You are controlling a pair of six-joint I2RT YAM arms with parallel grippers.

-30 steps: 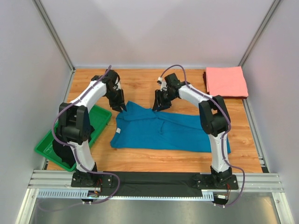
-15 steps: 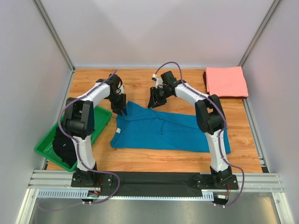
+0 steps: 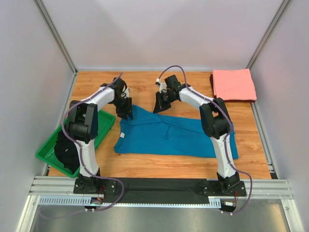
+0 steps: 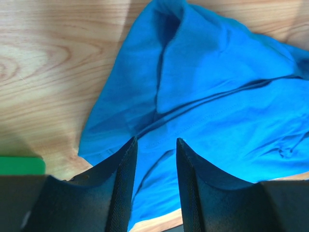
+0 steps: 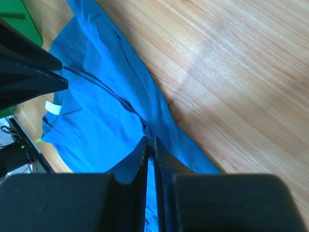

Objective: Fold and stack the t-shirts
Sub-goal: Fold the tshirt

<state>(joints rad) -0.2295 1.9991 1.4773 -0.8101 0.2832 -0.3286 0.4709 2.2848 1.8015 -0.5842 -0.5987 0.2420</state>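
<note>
The teal-blue t-shirt (image 3: 169,137) lies loosely folded and creased across the middle of the table, its white neck label (image 5: 52,108) showing in the right wrist view. My left gripper (image 3: 126,113) is open just above the shirt's far left corner, its jaws straddling the cloth (image 4: 155,140). My right gripper (image 3: 158,107) is at the shirt's far edge, shut on a pinched crease of the cloth (image 5: 150,140). The salmon-pink t-shirt (image 3: 234,84) lies folded flat at the far right corner.
A green tray (image 3: 48,153) holding a dark bundle (image 3: 63,151) stands at the left edge beside the left arm. White walls close in the table on three sides. Bare wood shows behind the teal shirt.
My right gripper has shifted a little left along the shirt's far edge. My left arm has moved down, with its gripper staying over the shirt's far left corner.
</note>
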